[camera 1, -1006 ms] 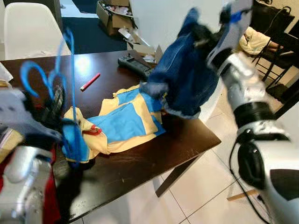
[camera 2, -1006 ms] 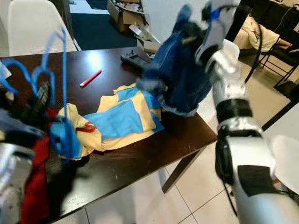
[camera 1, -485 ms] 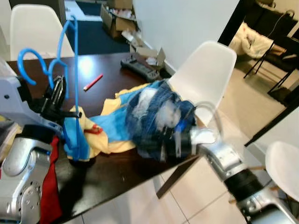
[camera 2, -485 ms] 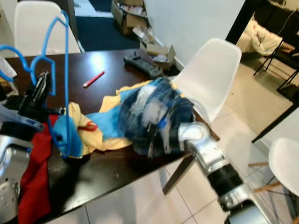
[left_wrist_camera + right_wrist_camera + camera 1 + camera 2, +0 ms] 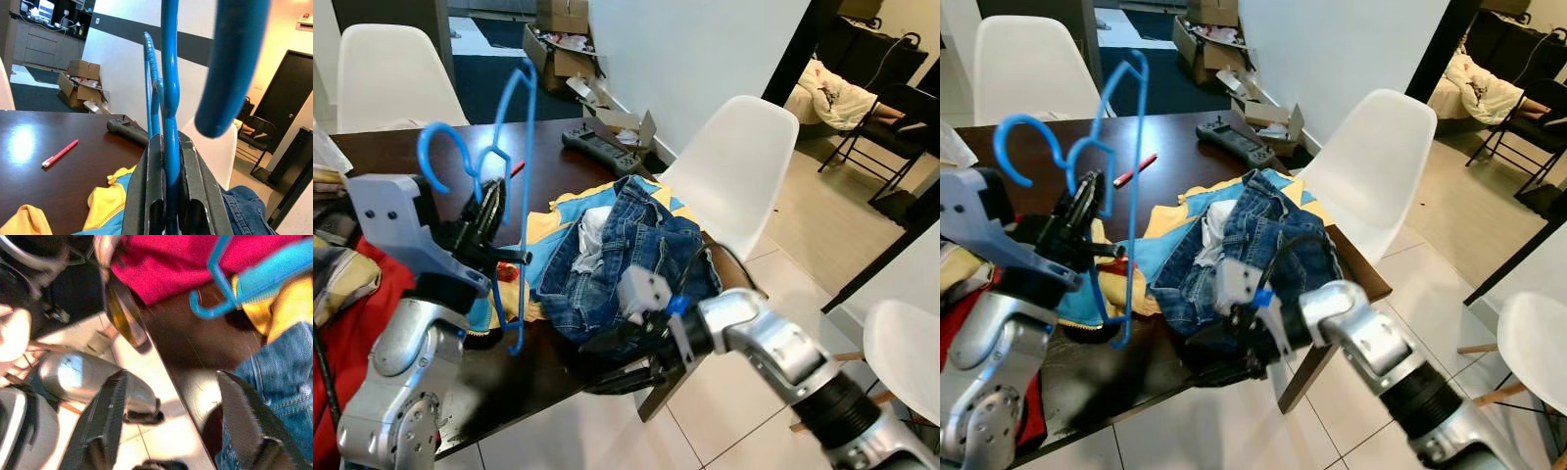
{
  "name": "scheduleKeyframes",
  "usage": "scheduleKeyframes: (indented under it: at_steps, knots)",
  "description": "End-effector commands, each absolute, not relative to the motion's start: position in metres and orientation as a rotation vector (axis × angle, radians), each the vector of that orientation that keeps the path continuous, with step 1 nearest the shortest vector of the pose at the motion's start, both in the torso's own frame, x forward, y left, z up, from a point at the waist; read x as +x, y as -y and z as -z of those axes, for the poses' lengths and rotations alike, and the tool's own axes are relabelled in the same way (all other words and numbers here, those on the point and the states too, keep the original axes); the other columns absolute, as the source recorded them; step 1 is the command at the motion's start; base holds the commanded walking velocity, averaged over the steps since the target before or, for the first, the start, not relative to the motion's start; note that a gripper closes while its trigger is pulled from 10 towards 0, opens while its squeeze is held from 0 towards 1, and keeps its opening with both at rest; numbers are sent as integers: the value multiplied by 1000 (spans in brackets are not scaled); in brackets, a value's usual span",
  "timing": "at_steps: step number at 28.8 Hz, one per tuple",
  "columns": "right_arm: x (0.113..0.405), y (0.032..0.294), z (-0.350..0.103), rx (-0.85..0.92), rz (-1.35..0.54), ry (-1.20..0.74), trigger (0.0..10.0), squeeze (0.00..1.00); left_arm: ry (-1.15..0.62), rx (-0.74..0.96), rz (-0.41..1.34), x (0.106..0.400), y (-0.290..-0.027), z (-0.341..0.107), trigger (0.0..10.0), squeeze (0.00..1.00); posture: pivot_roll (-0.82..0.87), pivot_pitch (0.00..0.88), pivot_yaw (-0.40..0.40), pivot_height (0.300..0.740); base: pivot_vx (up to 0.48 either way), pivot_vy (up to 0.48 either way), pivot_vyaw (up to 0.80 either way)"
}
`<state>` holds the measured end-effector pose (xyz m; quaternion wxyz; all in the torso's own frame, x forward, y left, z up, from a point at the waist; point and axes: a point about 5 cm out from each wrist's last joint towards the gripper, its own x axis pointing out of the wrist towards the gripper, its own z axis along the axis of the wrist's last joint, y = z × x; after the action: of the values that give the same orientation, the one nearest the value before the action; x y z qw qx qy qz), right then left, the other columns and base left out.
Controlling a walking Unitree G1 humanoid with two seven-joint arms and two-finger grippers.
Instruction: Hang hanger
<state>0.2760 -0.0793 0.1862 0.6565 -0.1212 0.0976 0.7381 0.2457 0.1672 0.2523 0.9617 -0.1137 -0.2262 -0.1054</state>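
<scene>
Left gripper [image 5: 489,211] clamped tight on the blue hanger [image 5: 514,176], wire pinched between both fingers [image 5: 151,196], hook end up and over the left side of the dark table [image 5: 558,367]. Held upright like that, my read is it's kept clear of the clothes so nothing snags. Right gripper [image 5: 171,416] spread wide with nothing in it, low at the table's near edge, just beside the jeans [image 5: 631,250], which lie on the blue-and-yellow garment [image 5: 563,206]. Red cloth [image 5: 352,323] at near left. Red pen [image 5: 59,152] and black controller [image 5: 602,147] on the far side. No rail visible, so the hang step isn't started
</scene>
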Motion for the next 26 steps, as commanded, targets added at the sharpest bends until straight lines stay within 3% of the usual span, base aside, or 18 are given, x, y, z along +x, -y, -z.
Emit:
scheduleKeyframes:
  at_steps: [1, 5, 6, 7, 8, 9, 10, 11, 12, 14, 15, 16, 17, 20, 26]
  knots:
    - [278, 84, -198, -243, -1689, -203, 10000, 1000, 444, -244, 224, 244, -162, -249, 10000, 0, 117, 86, -214, 740, 0, 0, 0]
    - [285, 86, -213, -177, -1680, -132, 10000, 1000, 420, -248, 225, 244, -161, -242, 10000, 0, 120, 86, -215, 740, 0, 0, 0]
    - [298, 87, -231, -116, -1615, -38, 10000, 937, 385, -250, 218, 244, -161, -232, 10000, 0, 121, 87, -215, 740, 0, 0, 0]
    - [298, 87, -231, -116, -1615, -38, 10000, 937, 385, -250, 218, 244, -161, -232, 10000, 0, 121, 87, -215, 740, 0, 0, 0]
    - [315, 88, -243, -77, -1505, 22, 10000, 651, 350, -251, 207, 244, -162, -222, 10000, 0, 123, 88, -215, 740, 0, 0, 0]
    - [315, 88, -243, -77, -1505, 22, 10000, 651, 350, -251, 207, 244, -162, -222, 10000, 0, 123, 88, -215, 740, 0, 0, 0]
    - [333, 88, -249, -69, -1370, 55, 10000, 0, 314, -252, 195, 243, -164, -211, 10000, 0, 123, 88, -215, 740, 0, 0, 0]
    - [333, 88, -249, -69, -1370, 55, 10000, 0, 314, -252, 195, 243, -164, -211, 10000, 0, 123, 88, -215, 740, 0, 0, 0]
    - [351, 90, -254, -67, -1225, 62, 10000, 0, 282, -257, 185, 242, -164, -202, 10000, 0, 130, 91, -219, 740, 0, 0, 0]
    - [351, 90, -254, -67, -1225, 62, 10000, 0, 282, -257, 185, 242, -164, -202, 10000, 0, 130, 91, -219, 740, 0, 0, 0]
    - [368, 97, -258, -71, -1070, 59, 10000, 0, 253, -262, 179, 241, -163, -193, 10000, 0, 130, 93, -222, 740, 0, 0, 0]
    - [368, 97, -258, -71, -1070, 59, 10000, 0, 253, -262, 179, 241, -163, -193, 10000, 0, 130, 93, -222, 740, 0, 0, 0]
    - [383, 107, -259, -110, -927, 30, 10000, 0, 226, -271, 177, 239, -161, -185, 10000, 0, 130, 98, -226, 740, 0, 0, 0]
    - [398, 124, -256, -221, -758, -53, 10000, 0, 189, -276, 182, 237, -155, -174, 10000, 0, 126, 102, -227, 740, 0, 0, 0]
    - [406, 147, -251, -330, -645, -186, 10000, 0, 176, -279, 194, 235, -149, -170, 10000, 0, 121, 106, -228, 740, 0, 0, 0]
